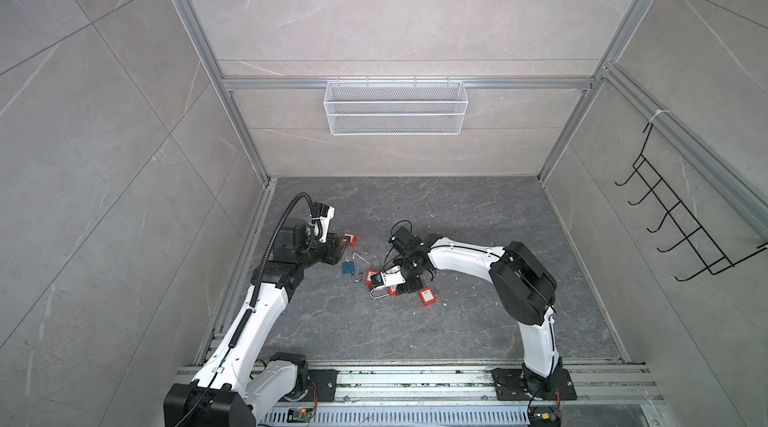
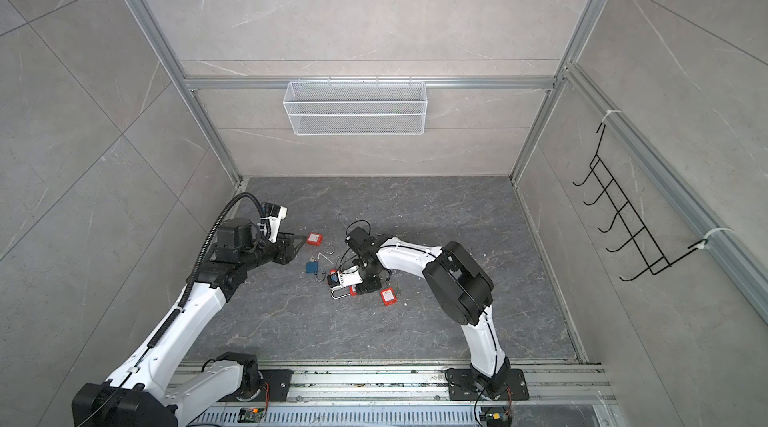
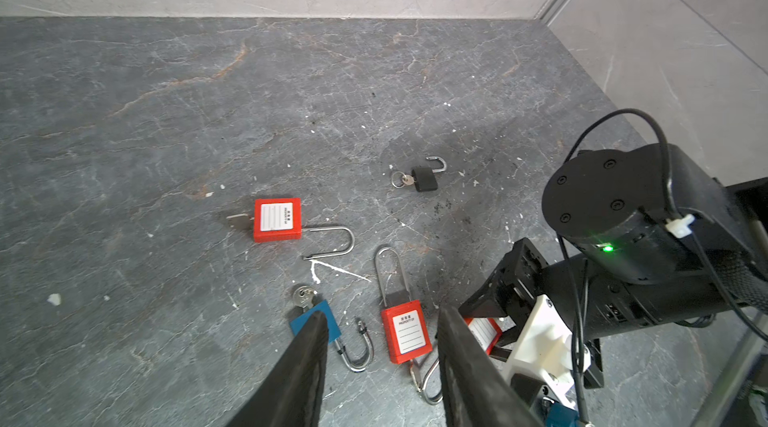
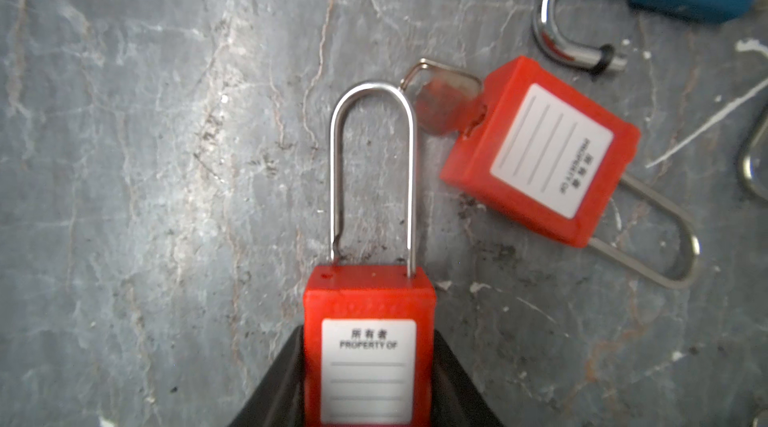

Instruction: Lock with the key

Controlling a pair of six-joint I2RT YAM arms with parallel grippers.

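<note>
Right gripper (image 4: 368, 346) seemingly pinches the red padlock (image 4: 368, 292) by its body, near the blue padlock (image 1: 348, 267); left gripper (image 3: 382, 312) hangs spread beside that blue padlock.

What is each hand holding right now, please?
Left hand: open, holding nothing.
Right hand: closed on the red padlock, gripping its body.

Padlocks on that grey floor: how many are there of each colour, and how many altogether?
Red padlocks: 4
Blue padlock: 1
Black padlock: 1
Total: 6
</note>
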